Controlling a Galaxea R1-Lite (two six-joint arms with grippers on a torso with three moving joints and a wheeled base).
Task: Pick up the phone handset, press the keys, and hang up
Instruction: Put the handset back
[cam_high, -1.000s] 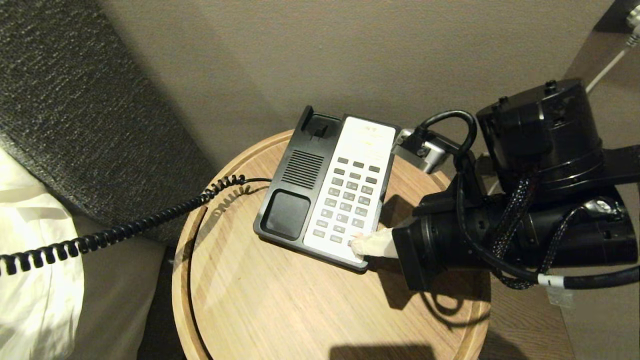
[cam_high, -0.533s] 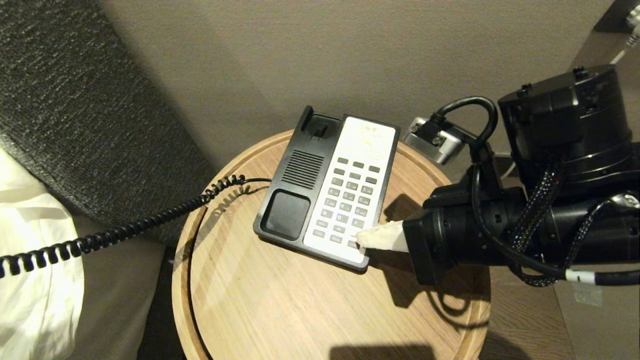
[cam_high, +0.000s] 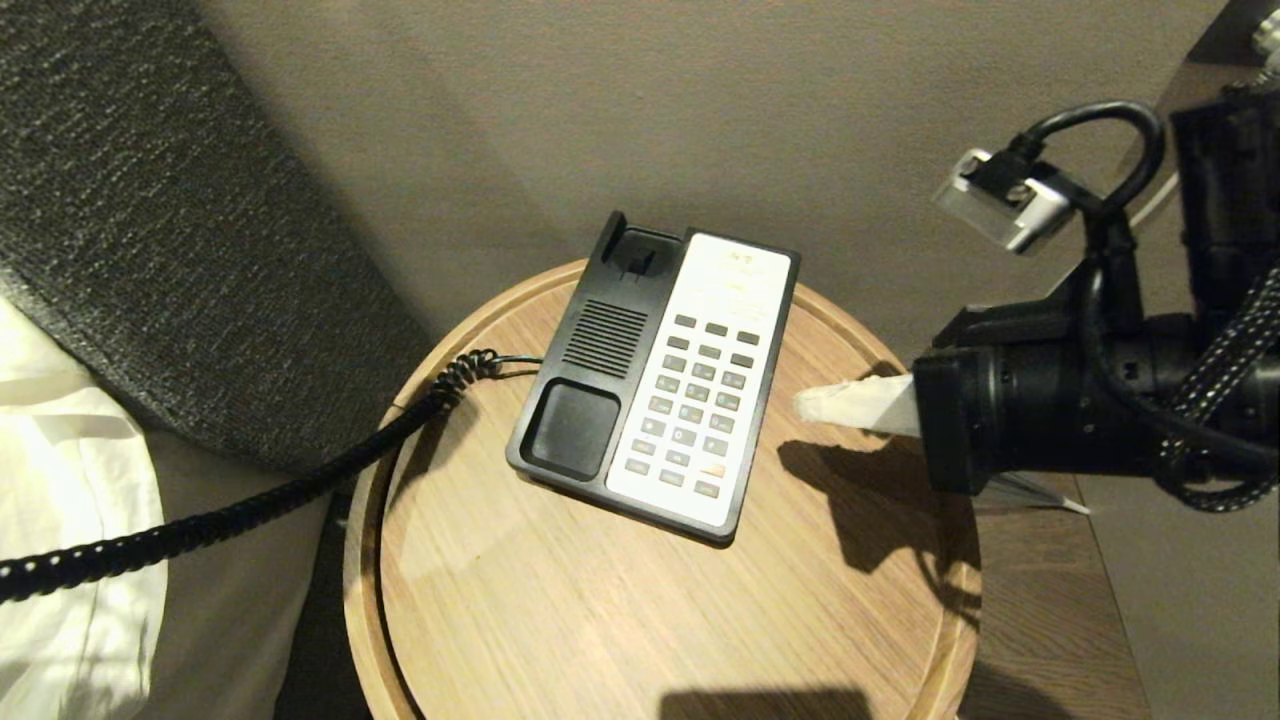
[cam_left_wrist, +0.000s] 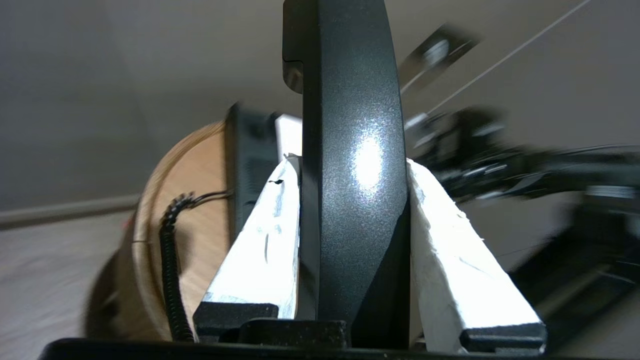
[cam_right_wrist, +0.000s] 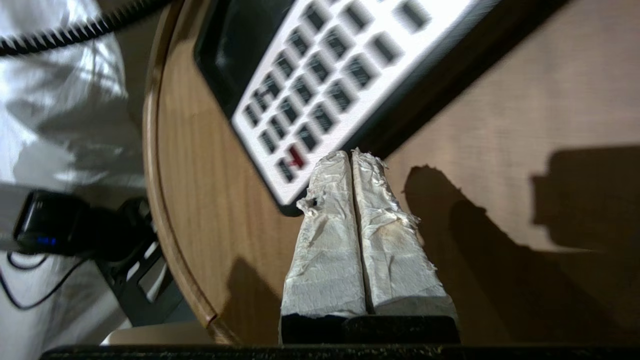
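Observation:
The black-and-white phone base (cam_high: 575, 350) lies on a round wooden table (cam_high: 600, 620), its cradle empty. Rows of grey keys (cam_high: 700, 400) cross its white faceplate; a red key (cam_right_wrist: 296, 156) shows in the right wrist view. The glossy black phone handset (cam_left_wrist: 355, 150) appears only in the left wrist view, where my left gripper (cam_left_wrist: 350, 165) is shut on it, off to the left of the table and outside the head view. Its coiled cord (cam_high: 250, 490) runs left off the table. My right gripper (cam_high: 805, 403) is shut and empty, hovering right of the phone's edge.
A dark textured upholstered panel (cam_high: 150, 200) and white bedding (cam_high: 60, 520) lie to the left. A beige wall (cam_high: 700, 100) stands behind the table. In the right wrist view a black device with cables (cam_right_wrist: 45, 222) sits beyond the table rim (cam_right_wrist: 155, 200).
My right gripper has lifted off the lower keys and drawn back to the right and upward. The coiled cord has slackened and sunk lower on the left.

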